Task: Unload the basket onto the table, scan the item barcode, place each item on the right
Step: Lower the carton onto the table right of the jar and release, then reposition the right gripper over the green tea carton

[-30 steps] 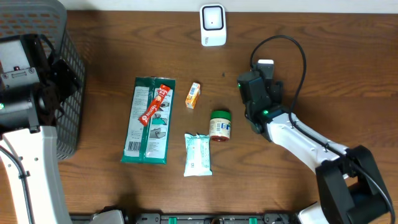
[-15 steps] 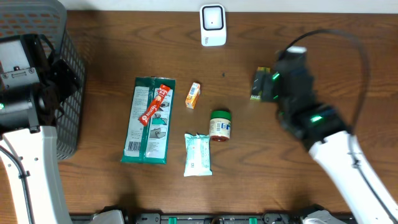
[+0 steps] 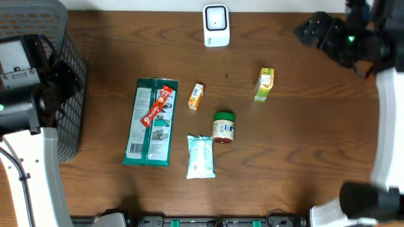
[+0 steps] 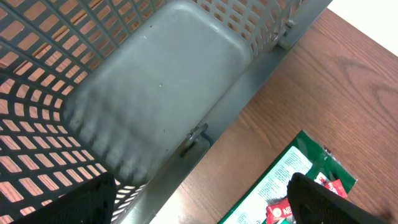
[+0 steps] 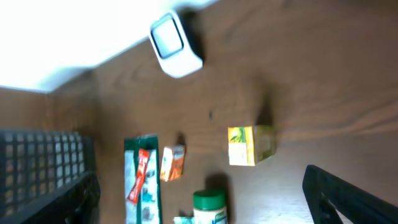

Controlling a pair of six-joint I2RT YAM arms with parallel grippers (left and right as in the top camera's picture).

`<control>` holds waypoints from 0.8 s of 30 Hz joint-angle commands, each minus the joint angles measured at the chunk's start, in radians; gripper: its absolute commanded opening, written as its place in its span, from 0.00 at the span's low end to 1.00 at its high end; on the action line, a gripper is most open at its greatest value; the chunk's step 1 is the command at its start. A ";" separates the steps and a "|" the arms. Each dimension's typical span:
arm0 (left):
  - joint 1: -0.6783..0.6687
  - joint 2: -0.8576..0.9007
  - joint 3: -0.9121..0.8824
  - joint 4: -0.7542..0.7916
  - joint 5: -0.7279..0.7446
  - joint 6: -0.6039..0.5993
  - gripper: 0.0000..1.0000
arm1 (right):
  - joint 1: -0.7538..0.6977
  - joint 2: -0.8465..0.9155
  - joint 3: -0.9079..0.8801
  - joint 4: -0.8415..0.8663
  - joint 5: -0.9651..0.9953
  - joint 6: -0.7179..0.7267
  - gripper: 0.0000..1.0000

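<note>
Right tool (image 3: 314,29) released, yellow-green box (image 3: 264,84) free on the tabletop (image 3: 315,139).
Your box lies well apart from that tool, ahead of its spread fingers; your left tool (image 4: 200,205) gapes empty too.

Dark brown wood-grain tabletop (image 3: 309,157) is seen, evenly lit, with no hard shadows. A white strip (image 3: 139,5) is seen beyond its far edge, overexposed in the right wrist view; wall or floor cannot be told.
</note>
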 commanded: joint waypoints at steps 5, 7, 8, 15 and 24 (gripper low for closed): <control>0.004 0.004 0.006 0.000 -0.013 0.009 0.88 | 0.022 0.188 0.011 0.030 -0.152 -0.064 0.99; 0.004 0.004 0.006 0.000 -0.013 0.009 0.88 | 0.032 0.210 0.008 0.006 -0.150 -0.095 0.99; 0.004 0.004 0.006 0.000 -0.013 0.009 0.88 | 0.038 0.223 0.008 0.002 -0.151 -0.097 0.98; 0.004 0.004 0.006 0.000 -0.013 0.009 0.88 | 0.050 0.319 0.008 -0.117 -0.149 -0.018 0.82; 0.004 0.004 0.006 0.000 -0.013 0.009 0.88 | 0.066 0.457 0.014 -0.119 -0.102 0.021 0.83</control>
